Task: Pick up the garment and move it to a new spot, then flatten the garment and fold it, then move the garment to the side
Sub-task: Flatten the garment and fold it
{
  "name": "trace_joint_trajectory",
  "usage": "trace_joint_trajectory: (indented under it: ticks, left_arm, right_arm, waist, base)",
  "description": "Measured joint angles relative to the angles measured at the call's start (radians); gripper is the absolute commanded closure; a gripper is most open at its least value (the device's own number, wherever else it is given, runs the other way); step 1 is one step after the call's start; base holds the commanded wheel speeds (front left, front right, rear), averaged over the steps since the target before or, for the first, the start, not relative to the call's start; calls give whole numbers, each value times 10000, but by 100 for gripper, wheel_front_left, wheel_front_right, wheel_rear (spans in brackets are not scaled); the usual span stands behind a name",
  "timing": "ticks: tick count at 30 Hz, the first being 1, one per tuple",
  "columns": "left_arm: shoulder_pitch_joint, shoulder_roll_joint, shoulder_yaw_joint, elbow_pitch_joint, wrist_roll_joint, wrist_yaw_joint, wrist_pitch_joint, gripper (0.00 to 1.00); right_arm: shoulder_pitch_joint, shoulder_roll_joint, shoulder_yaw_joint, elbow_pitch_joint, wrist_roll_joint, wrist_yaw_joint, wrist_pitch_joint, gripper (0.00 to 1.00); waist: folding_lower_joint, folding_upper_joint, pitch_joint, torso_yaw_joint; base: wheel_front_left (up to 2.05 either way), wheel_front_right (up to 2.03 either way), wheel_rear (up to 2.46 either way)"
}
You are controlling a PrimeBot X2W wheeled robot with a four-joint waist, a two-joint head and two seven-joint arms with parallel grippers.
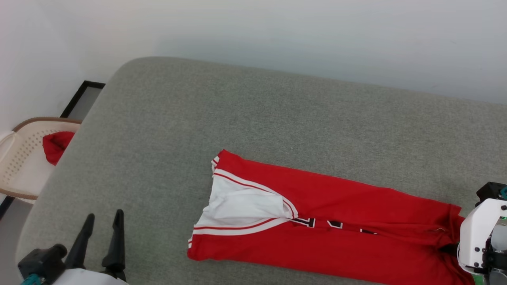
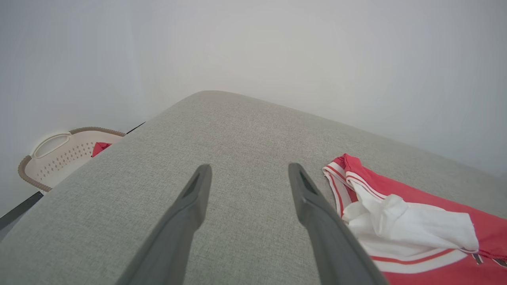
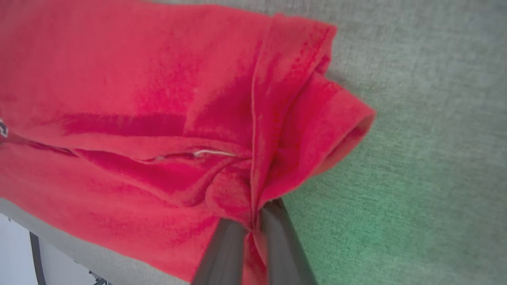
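At far left the basket (image 1: 20,158) holds a small red cloth (image 1: 55,147). Lower left, the left gripper (image 1: 104,217) hovers over the grey cushion (image 1: 237,111) with its fingers spread. The garment (image 1: 336,221) lies lower centre to right, folded lengthwise. The right gripper (image 3: 255,215) pinches its right end, probably mid-fold; the next move is to carry that end leftward.

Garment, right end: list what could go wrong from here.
1. The right hand pinches only a small bunch at one end of the garment; a pull may slip it free.
2. The left hand stands open, off the cloth; dragging from one end may bunch the fold and shift the white sleeve.
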Motion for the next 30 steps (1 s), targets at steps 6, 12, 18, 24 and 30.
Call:
trace_joint_trajectory:
  ticks: [6, 12, 18, 24, 30]
  left_arm:
    - [122, -144, 278, 69, 148, -115, 0, 0]
    - [374, -165, 525, -6, 263, -173, 0, 0]
    - [569, -180, 646, -111, 324, -219, 0, 0]
    - [754, -165, 706, -113, 330, -238, 0, 0]
    - [861, -161, 663, -82, 261, -244, 71, 0]
  right_arm:
    - [-128, -211, 142, 90, 368, 0, -265, 100]
    - [-184, -761, 67, 339, 525, 0, -437, 100]
    - [-218, -1432, -40, 696, 525, 0, -698, 100]
    - [-281, -1778, 96, 874, 426, 0, -734, 100]
    - [-278, -1760, 468, -29, 1060, 0, -545, 100]
  waist:
    - [-1, 0, -116, -136]
    - [-1, 0, -243, -370]
    - [-1, 0, -319, -631]
    - [-1, 0, -439, -991]
    - [-1, 0, -694, -1210]
  base:
    - [0, 0, 0]
    - [0, 0, 0]
    - [0, 0, 0]
    - [0, 0, 0]
    - [0, 0, 0]
